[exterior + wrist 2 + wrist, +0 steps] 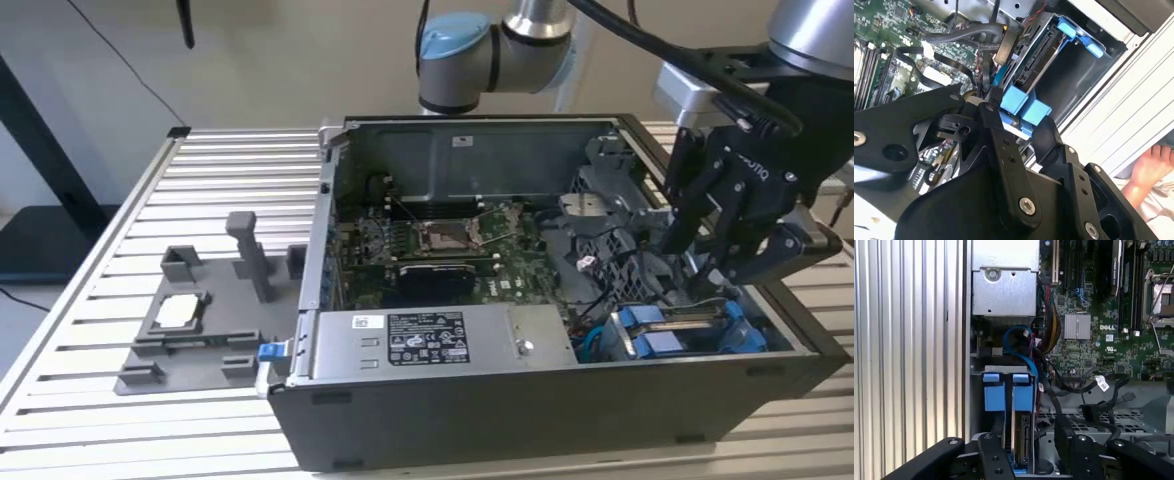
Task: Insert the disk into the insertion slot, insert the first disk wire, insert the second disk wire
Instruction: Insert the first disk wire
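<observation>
Disk (1022, 440) seated in the slot (1079, 82) at the case (534, 410) corner, ready for wiring I'd say; gripper (1030, 452) hangs spread above.

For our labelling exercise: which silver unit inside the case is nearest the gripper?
The disk, clipped in its blue carrier, directly below the gripper at the exterior view's right. The stickered power-supply box lies apart, towards the exterior view's left.
</observation>
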Robot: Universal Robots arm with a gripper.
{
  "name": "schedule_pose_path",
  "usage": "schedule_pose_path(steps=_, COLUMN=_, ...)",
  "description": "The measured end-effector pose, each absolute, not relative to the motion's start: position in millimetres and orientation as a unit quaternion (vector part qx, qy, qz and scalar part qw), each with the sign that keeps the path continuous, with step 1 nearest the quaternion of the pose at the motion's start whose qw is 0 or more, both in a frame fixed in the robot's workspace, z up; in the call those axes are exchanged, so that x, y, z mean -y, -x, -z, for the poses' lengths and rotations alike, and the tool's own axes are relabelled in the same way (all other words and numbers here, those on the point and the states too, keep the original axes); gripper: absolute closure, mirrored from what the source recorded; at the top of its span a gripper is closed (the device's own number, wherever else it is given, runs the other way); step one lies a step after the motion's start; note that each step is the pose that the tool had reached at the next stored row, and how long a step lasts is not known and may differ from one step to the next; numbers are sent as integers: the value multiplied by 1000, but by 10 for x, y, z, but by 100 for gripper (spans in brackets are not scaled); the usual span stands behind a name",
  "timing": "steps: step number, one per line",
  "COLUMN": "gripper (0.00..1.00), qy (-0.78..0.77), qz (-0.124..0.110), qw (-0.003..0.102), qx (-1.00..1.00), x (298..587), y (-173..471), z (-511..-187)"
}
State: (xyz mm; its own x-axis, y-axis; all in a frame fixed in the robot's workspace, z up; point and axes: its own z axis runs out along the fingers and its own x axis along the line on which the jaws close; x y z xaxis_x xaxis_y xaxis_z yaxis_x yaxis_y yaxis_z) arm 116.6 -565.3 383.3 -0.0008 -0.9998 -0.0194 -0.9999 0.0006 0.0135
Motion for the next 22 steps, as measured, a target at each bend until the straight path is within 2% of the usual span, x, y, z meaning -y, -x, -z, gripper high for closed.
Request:
schedule_pose_path(steps=10, gripper=47, qy=706, qz=-2, qw=13, qx=-708, x=5553, y=-1165, z=-3914)
schedule_pose_path(steps=22, gripper=47, qy=706, qz=0, qw=14, qx=-708, x=5490, y=-1283, z=-3911)
